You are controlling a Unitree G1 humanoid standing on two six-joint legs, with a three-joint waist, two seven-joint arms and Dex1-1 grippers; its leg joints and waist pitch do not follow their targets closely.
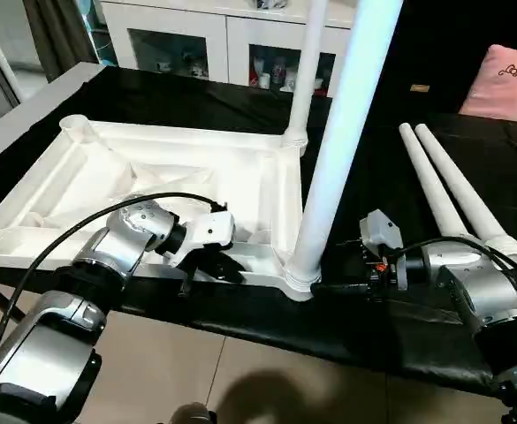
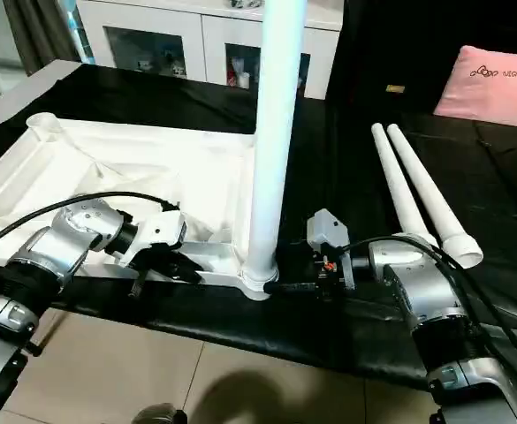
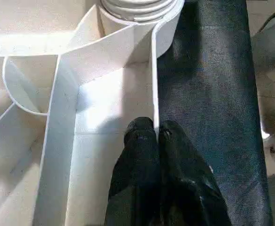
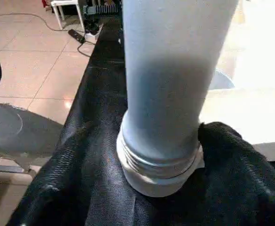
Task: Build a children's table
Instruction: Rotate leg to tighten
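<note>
Lying upside-down on a black-clothed table [image 1: 240, 327], the tabletop [image 1: 196, 168] | left gripper [image 3: 154, 133] pinching its near rim | right gripper [image 4: 161, 155] clamps upright leg [image 1: 342, 141] at corner socket | 2 spare legs [image 1: 452, 190] beside | white cabinet [image 1: 214, 40] behind, tiled floor [image 1: 240, 380].

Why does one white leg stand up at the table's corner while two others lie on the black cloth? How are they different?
The near leg stands upright, while the two loose legs lie flat, side by side. The near leg's base sits in a corner socket of the tabletop; the loose legs touch no socket. The right gripper is at the near leg's base; nothing holds the loose legs. All are long white tubes.
</note>
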